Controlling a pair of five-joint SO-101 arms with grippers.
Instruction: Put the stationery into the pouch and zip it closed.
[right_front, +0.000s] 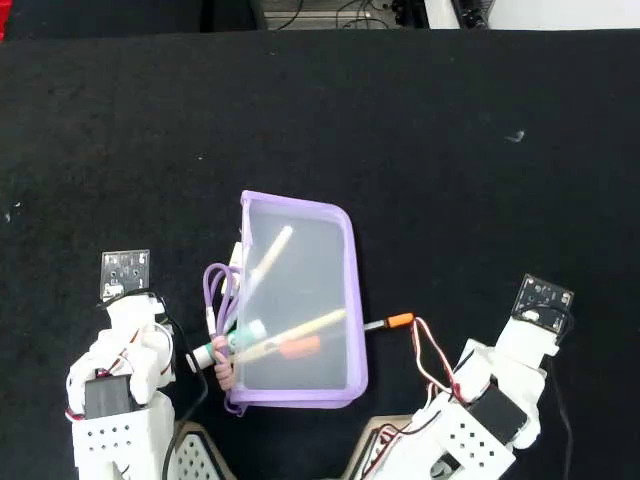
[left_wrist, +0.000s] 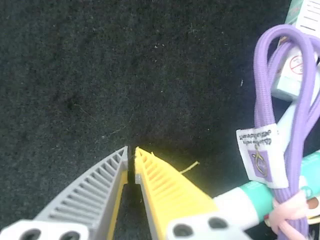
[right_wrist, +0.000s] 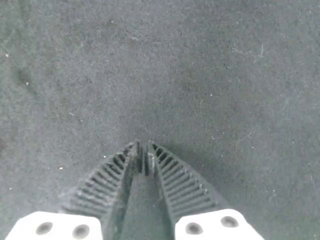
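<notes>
A translucent pouch with purple trim (right_front: 297, 300) lies on the black table near the front centre, with pens and a marker inside it. A teal-and-white marker (right_front: 225, 345) pokes out of its left opening, beside the purple wrist strap (right_front: 217, 290). An orange-tipped pen (right_front: 390, 322) lies on the table just right of the pouch. In the left wrist view my left gripper (left_wrist: 131, 152) is shut with nothing in it, close to the strap (left_wrist: 295, 90) and the marker (left_wrist: 250, 202). My right gripper (right_wrist: 142, 147) is shut over bare cloth.
The left arm (right_front: 120, 380) rests at the front left and the right arm (right_front: 500, 390) at the front right, with red and white wires near the orange pen. The black cloth (right_front: 400, 150) stretches far beyond the pouch.
</notes>
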